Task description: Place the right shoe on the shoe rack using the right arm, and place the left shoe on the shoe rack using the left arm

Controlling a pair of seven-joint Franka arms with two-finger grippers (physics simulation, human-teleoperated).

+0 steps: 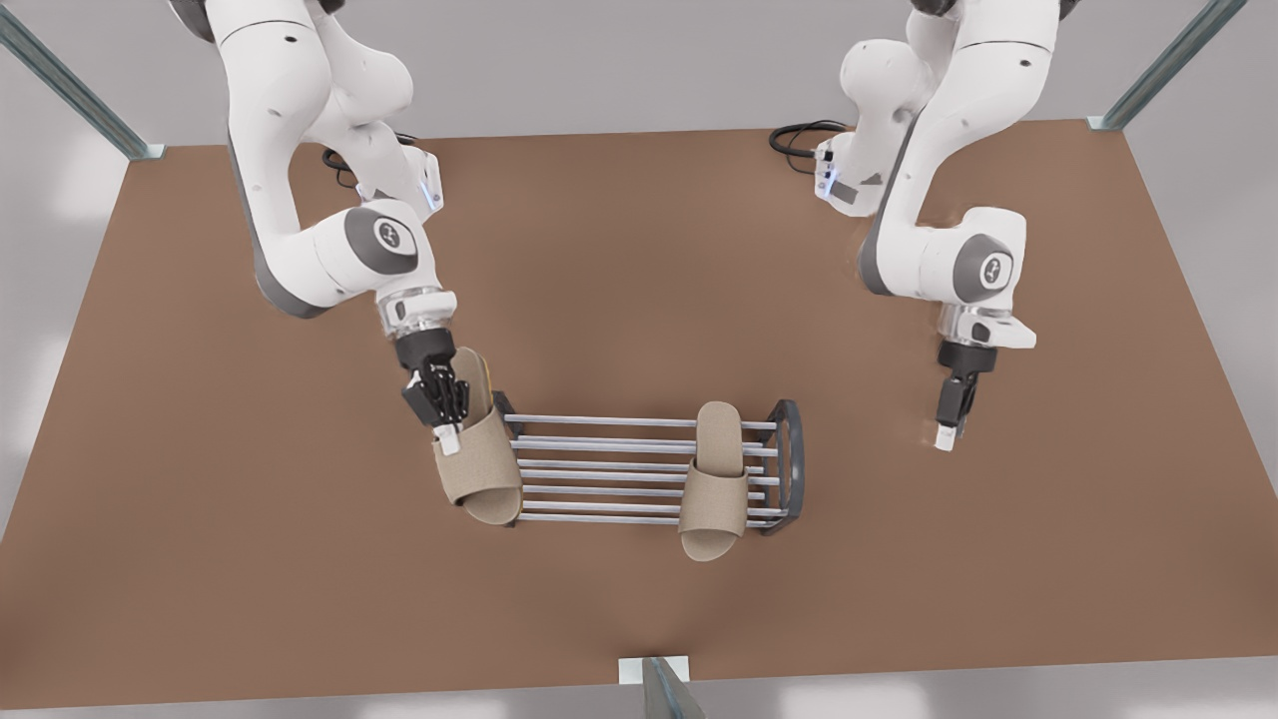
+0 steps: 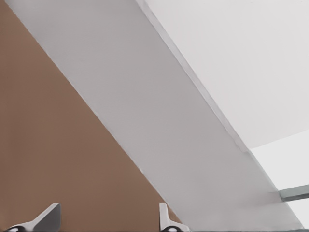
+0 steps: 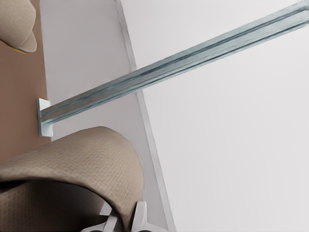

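The right gripper [image 1: 448,435], clamped on a beige slipper [image 1: 479,469], holds it tilted over the shoe rack [image 1: 639,469]'s left end; released so, it may slide off. The left gripper [image 1: 947,436] waits open, empty.

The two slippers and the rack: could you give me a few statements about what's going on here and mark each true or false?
1. One slipper lies on the shoe rack with no tool touching it. True.
2. Both tools hold a slipper. False: the left tool, on the front view's right, hangs open and empty above the table.
3. The right tool is shut on the other slipper. True.
4. The held slipper is by the rack's end on the front view's right. False: it is at the other end.
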